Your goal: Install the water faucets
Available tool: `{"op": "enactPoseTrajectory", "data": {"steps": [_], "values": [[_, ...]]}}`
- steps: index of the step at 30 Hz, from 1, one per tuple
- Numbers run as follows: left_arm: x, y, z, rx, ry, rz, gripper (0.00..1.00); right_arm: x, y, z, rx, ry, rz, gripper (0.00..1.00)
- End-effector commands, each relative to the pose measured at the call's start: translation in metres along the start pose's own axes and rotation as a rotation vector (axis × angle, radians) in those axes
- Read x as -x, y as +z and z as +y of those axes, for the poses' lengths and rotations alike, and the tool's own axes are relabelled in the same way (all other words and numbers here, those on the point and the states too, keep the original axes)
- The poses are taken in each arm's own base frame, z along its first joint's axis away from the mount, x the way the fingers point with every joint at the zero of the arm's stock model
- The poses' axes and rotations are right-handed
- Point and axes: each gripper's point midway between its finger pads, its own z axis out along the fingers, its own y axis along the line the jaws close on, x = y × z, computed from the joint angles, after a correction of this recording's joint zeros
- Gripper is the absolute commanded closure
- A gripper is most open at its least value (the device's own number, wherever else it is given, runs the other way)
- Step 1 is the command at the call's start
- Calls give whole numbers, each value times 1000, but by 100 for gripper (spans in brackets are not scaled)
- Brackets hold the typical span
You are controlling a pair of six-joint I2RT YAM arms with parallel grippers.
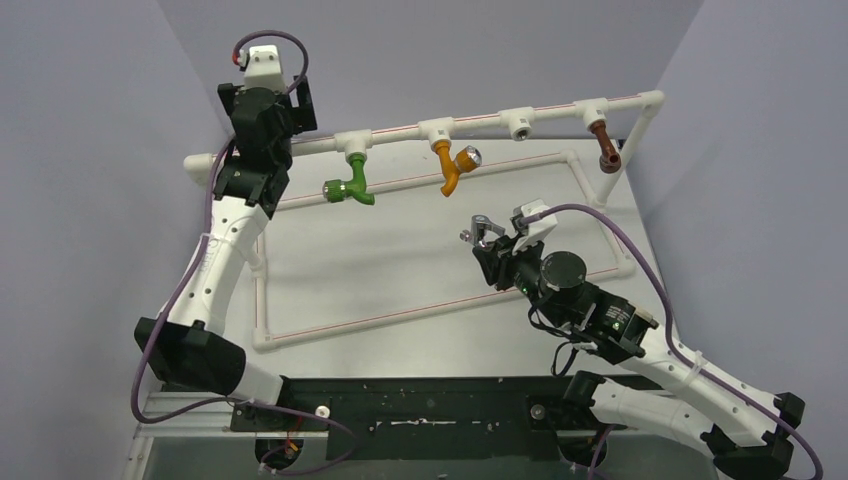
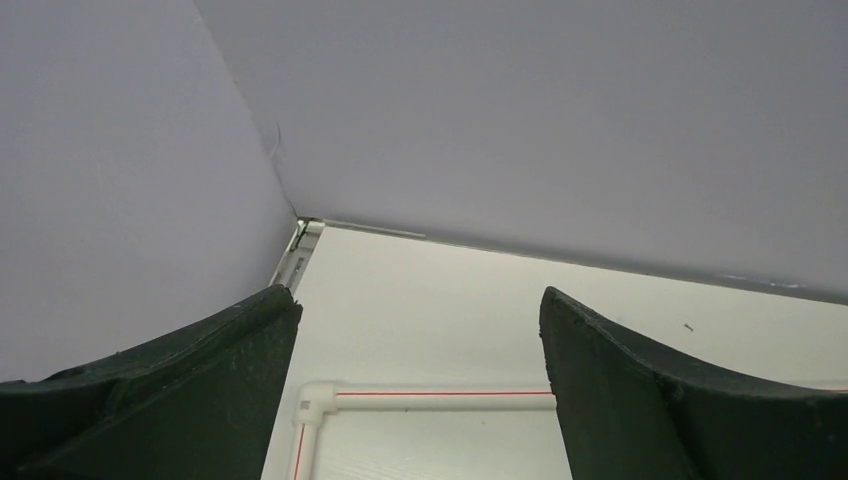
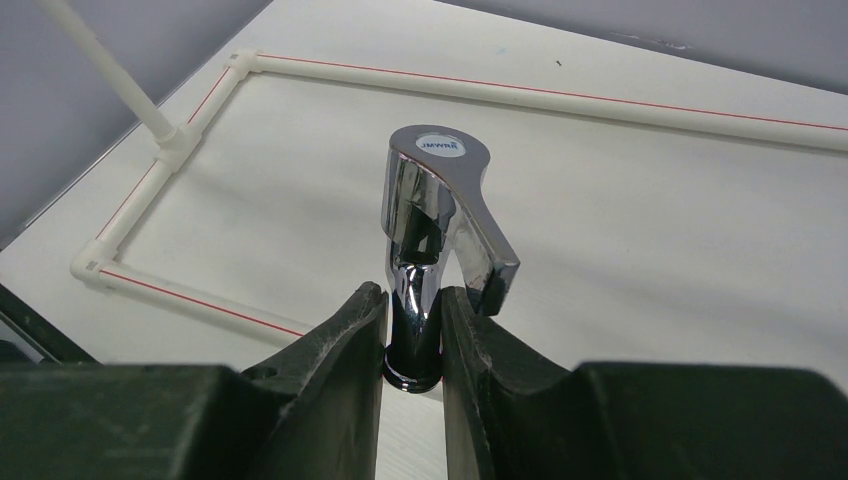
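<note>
**Now: chrome faucet clamped in your right fingers, off the rail**

Your right fingers (image 3: 340, 350) are closed on the chrome faucet (image 3: 440, 215), pinching its dark lower stem from both sides. In the right wrist view it stands upright between them, its flat cap with small blue lettering on top and its lever handle angled down to the right. From above, you see it held over the pale bench (image 1: 400, 250), inside the white pipe frame (image 1: 420, 310) that lies there, and well apart from the raised white pipe rail (image 1: 480, 122) at the far edge.

On that rail, the green faucet (image 1: 350, 188), the orange faucet (image 1: 452, 168) and the brown faucet (image 1: 604, 150) each hang from a tee. Between the orange and brown ones, one tee fitting (image 1: 519, 122) carries no faucet.

Your left fingers (image 2: 200, 380) are spread wide and grip nothing. They point at the far left corner of the enclosure, with a corner of the pipe frame visible between them.
</note>
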Motion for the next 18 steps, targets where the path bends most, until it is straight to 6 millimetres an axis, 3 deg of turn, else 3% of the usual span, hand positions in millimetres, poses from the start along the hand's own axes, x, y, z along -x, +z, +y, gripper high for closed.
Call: {"op": "enactPoseTrajectory", "data": {"steps": [1, 8, 18], "values": [[5, 5, 12, 31, -12, -10, 13, 45, -10, 5, 30, 52, -131, 100], [-47, 1, 21, 52, 29, 100, 16, 48, -13, -1, 4, 47, -141, 100], [-92, -29, 29, 61, -4, 245, 22, 51, -10, -2, -8, 29, -147, 100]]}}
